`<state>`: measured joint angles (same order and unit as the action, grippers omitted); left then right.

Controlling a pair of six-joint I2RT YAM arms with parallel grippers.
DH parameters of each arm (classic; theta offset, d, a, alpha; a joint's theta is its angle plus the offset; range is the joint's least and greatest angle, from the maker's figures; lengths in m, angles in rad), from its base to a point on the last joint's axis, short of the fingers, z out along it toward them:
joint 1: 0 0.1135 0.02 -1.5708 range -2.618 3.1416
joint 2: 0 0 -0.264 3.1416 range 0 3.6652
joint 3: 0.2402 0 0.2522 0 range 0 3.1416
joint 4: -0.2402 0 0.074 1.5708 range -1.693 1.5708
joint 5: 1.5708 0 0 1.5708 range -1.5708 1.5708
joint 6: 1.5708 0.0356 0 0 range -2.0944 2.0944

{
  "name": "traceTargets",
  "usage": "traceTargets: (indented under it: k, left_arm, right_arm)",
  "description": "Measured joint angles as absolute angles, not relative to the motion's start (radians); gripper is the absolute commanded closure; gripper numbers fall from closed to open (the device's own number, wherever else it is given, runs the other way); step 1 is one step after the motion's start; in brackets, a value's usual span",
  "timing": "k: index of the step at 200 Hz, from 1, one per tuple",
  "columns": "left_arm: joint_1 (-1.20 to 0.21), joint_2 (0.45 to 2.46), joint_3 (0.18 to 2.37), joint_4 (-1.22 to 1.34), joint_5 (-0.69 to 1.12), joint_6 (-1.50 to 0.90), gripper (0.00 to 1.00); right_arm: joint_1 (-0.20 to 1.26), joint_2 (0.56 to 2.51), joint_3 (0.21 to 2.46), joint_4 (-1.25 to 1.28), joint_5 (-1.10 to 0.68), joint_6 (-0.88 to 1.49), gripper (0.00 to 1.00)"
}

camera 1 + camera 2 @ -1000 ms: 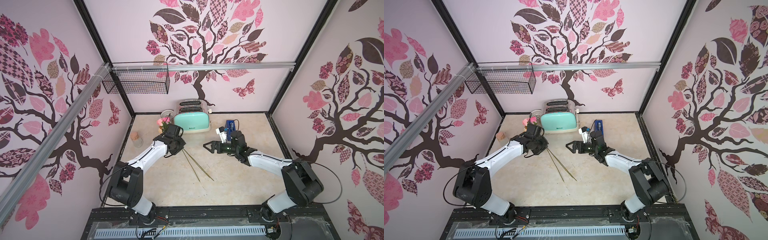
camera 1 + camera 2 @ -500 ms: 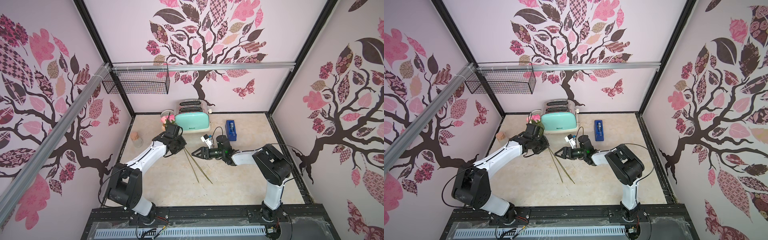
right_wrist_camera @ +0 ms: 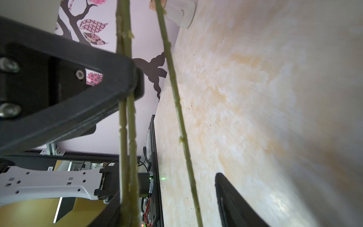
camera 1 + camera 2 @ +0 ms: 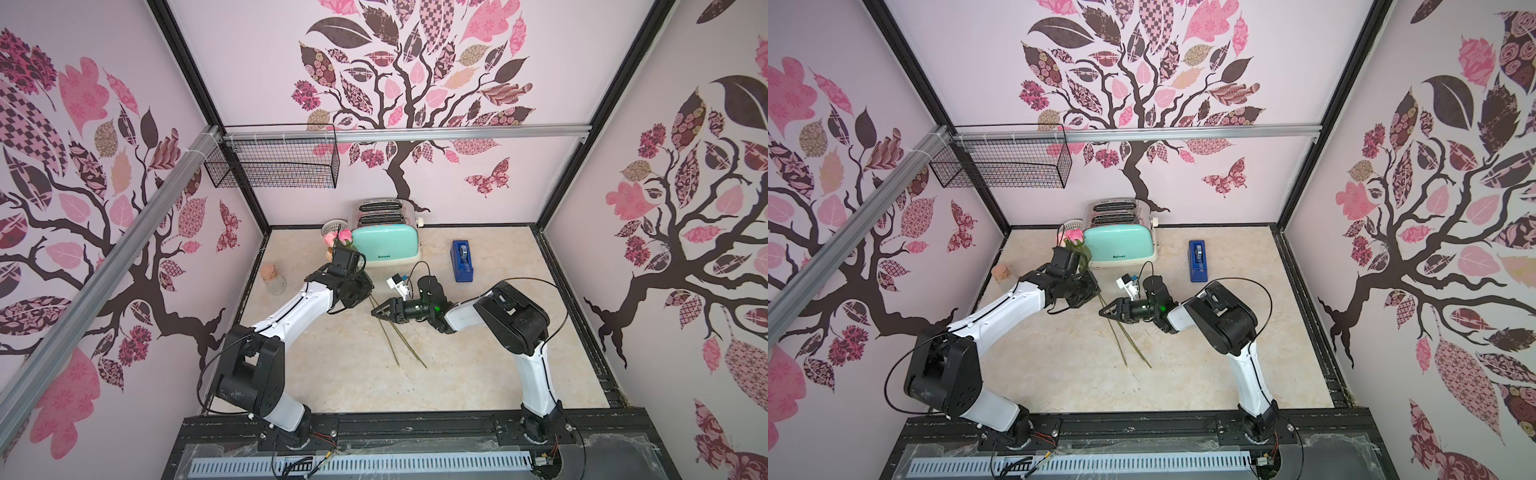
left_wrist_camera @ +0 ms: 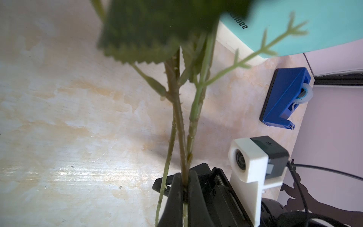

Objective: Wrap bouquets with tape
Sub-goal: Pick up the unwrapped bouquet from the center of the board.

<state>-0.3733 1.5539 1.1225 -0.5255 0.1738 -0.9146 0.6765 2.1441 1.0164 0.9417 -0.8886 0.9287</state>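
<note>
The bouquet of pink roses (image 4: 337, 237) (image 4: 1073, 235) with green leaves leans up beside the toaster, and its long stems (image 4: 390, 340) (image 4: 1125, 336) trail toward the front. My left gripper (image 4: 361, 291) (image 4: 1090, 291) (image 5: 184, 176) is shut on the stems (image 5: 177, 110) just below the leaves. My right gripper (image 4: 374, 312) (image 4: 1102, 311) (image 3: 167, 188) stands open, its jaws on either side of the stems (image 3: 176, 102) a little below the left's grip. The tape (image 5: 305, 95) sits in its blue dispenser (image 4: 462, 261) (image 4: 1199, 262) (image 5: 282, 96) at the back right, apart from both grippers.
A mint toaster (image 4: 386, 245) stands at the back, with a small white basket (image 4: 332, 227) behind the roses. A corked glass jar (image 4: 272, 278) is by the left wall. A black wire basket (image 4: 274, 164) hangs on the rail above.
My right arm has swung left from the tape dispenser to the stems, and its jaws have narrowed around them. The left gripper keeps hold of the bouquet, barely shifted.
</note>
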Motion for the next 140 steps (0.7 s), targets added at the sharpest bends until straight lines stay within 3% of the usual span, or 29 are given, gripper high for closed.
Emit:
traceTargets:
  k: [37,68,85,123,140]
  left_arm:
    - [-0.373,1.557,1.122,-0.524,0.181,-0.914,1.0]
    - [-0.373,1.566,1.122,-0.524,0.185,-0.914,1.0]
    - [-0.373,1.568,1.122,-0.524,0.185,-0.912,1.0]
    - [-0.373,1.568,1.122,-0.523,0.18,-0.906,1.0]
    - [-0.373,1.57,1.122,-0.523,0.177,-0.9,1.0]
  right_arm:
    - [0.687,2.208,1.023,1.072,-0.933,1.021,0.45]
    - [0.692,2.214,1.023,1.115,-0.947,1.051,0.61]
    - [0.693,2.214,1.023,1.126,-0.949,1.055,0.62]
    - [0.693,2.214,1.023,1.132,-0.951,1.049,0.77]
    - [0.693,2.213,1.023,1.127,-0.947,1.039,0.79]
